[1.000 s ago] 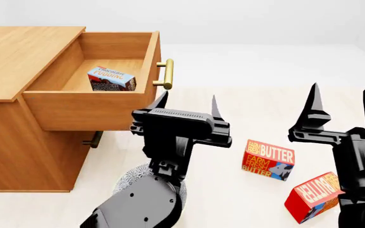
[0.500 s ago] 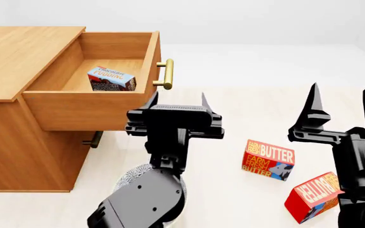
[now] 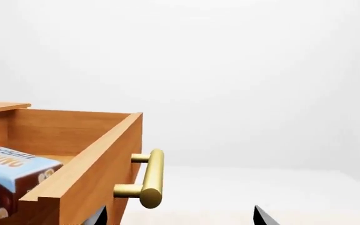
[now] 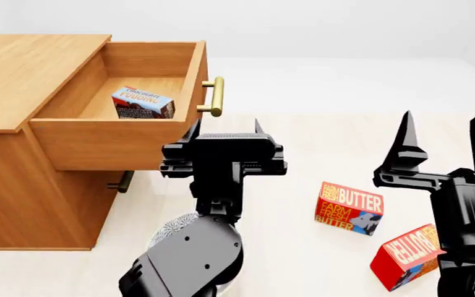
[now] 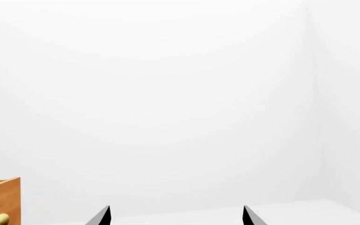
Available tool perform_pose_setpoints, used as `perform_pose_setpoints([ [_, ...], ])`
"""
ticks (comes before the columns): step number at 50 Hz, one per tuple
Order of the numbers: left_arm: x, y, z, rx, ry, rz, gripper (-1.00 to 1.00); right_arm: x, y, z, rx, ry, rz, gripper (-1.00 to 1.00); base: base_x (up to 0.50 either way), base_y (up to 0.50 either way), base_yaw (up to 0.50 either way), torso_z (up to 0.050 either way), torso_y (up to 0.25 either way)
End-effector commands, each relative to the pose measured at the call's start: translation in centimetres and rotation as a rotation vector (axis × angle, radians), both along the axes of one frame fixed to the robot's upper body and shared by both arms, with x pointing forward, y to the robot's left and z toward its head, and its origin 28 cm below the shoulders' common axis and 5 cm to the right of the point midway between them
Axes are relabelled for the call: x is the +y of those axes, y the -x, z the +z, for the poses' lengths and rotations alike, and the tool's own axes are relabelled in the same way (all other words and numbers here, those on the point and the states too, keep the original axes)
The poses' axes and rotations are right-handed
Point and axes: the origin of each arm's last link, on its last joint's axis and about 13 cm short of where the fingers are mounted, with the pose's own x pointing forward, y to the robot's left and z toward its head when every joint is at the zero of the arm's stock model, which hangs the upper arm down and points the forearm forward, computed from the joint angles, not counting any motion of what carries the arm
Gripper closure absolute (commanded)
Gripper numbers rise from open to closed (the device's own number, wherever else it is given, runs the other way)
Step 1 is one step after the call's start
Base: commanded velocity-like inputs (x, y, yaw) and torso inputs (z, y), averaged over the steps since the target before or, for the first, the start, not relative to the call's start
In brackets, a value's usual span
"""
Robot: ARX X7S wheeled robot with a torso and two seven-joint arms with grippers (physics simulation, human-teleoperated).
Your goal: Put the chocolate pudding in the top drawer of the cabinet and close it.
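Left gripper [image 4: 227, 129] spread open and empty just before the handle [image 4: 214, 97], pudding [image 4: 143, 103] lying in the open top drawer [image 4: 114, 145] of the cabinet [image 4: 23, 68], right gripper [image 4: 444, 133] open too (head view alone shows two butter boxes [image 4: 350, 207] on the floor).

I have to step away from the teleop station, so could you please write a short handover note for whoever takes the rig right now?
Left gripper: open, empty, just in front of the top drawer, below its brass handle.
Right gripper: open, empty, raised off to the right.
Chocolate pudding: lying inside the open top drawer of the cabinet.
Done: pudding placed.
Left: push the drawer shut, probably with the left gripper.
Two butter boxes stay on the floor; ignore them.
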Motion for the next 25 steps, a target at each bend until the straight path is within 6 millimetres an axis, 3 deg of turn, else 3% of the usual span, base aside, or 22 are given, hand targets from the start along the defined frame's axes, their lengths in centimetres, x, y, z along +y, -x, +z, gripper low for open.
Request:
perform_pose_setpoints([
  [1, 0.14, -0.29, -0.3, 0.017, -0.014, 0.075, -1.0, -0.04, 0.08, 0.02, 0.0, 0.002, 0.0, -1.0, 0.0, 0.0, 0.0, 0.0, 0.0],
  [25, 0.5, -0.77, -0.14, 0.022, -0.036, 0.257, -1.0, 0.02, -0.08, 0.33, 0.001, 0.002, 0.003, -1.0, 0.0, 0.0, 0.0, 0.0, 0.0],
])
